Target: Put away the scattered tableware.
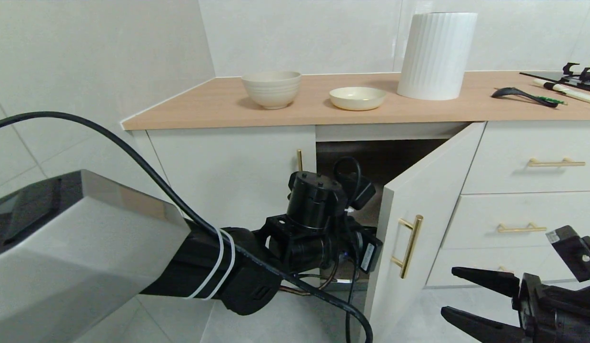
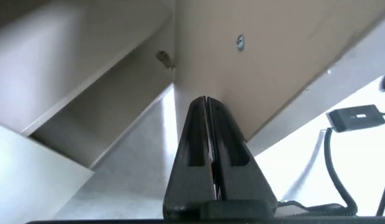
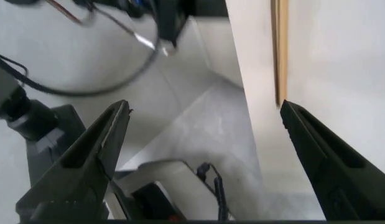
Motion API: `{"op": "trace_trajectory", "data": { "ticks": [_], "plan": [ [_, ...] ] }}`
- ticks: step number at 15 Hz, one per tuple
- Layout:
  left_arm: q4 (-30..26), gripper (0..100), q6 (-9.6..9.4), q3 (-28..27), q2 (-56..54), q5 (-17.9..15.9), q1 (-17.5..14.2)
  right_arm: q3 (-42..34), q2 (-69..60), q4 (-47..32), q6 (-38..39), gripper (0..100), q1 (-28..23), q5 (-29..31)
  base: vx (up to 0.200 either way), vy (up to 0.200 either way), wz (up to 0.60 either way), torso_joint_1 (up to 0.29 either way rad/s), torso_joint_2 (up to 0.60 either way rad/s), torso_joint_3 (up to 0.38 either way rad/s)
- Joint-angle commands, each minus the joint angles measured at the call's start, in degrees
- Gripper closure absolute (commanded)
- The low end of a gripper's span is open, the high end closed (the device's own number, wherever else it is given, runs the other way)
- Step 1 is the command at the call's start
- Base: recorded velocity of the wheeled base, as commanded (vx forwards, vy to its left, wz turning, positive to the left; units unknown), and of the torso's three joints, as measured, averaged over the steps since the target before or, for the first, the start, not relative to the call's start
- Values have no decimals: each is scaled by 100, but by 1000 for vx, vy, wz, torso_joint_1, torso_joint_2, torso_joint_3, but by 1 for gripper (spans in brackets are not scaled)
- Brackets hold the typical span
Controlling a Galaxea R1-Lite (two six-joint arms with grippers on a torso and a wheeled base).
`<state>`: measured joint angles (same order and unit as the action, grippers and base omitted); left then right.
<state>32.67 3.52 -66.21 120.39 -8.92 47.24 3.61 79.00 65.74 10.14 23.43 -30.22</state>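
On the wooden counter stand a beige bowl [image 1: 271, 89] and a shallow cream dish [image 1: 357, 98], with a black ladle [image 1: 523, 95] lying farther right. My left arm reaches into the open cabinet below. Its gripper [image 2: 206, 102] is shut and empty, its tip against a pale panel inside by the door. The white cabinet door [image 1: 428, 214] stands swung open, showing its gold handle [image 1: 409, 245]. My right gripper [image 1: 448, 291] hangs open and empty low at the right, just outside the door. In the right wrist view the door's gold handle [image 3: 279, 50] shows by this gripper's right finger.
A tall white ribbed canister [image 1: 436, 55] stands on the counter right of the dish. More utensils [image 1: 568, 90] lie at the counter's far right. Drawers with gold handles [image 1: 555, 163] fill the right side. A tiled wall closes off the left.
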Motion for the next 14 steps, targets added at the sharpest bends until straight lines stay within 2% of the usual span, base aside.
{"op": "trace_trajectory", "data": {
  "ticks": [1,3,4,6,9,10,11,12,14],
  "plan": [
    [-6,100,8,-15,-25,-4,145,52,-552,0,58,0,12,-10,0,0,0,0,0,0],
    [-24,100,17,-103,19,-4,233,140,-842,0,251,0,21,-19,0,0,0,0,0,0],
    [-24,100,166,-129,89,-13,312,202,-1079,0,410,0,21,-133,0,0,0,0,0,0],
    [-41,100,588,-323,177,-48,532,272,-1316,-27,427,0,21,-168,0,0,0,0,0,0],
    [-358,100,905,-841,388,-250,963,430,-1624,-273,427,0,21,-177,0,0,0,0,0,0],
    [-595,100,1168,-1149,380,-461,1182,597,-1826,-615,436,0,21,-177,0,0,0,0,0,0],
    [-630,100,1406,-1228,388,-619,1341,703,-2002,-897,427,0,21,-177,0,0,0,0,0,0],
    [-613,100,1555,-1228,467,-672,1455,878,-2239,-1275,436,0,21,-186,0,0,0,0,0,0],
    [-639,100,1590,-1307,582,-786,1481,1142,-2679,-1881,454,0,30,-274,0,0,0,0,0,0]
  ]
}}
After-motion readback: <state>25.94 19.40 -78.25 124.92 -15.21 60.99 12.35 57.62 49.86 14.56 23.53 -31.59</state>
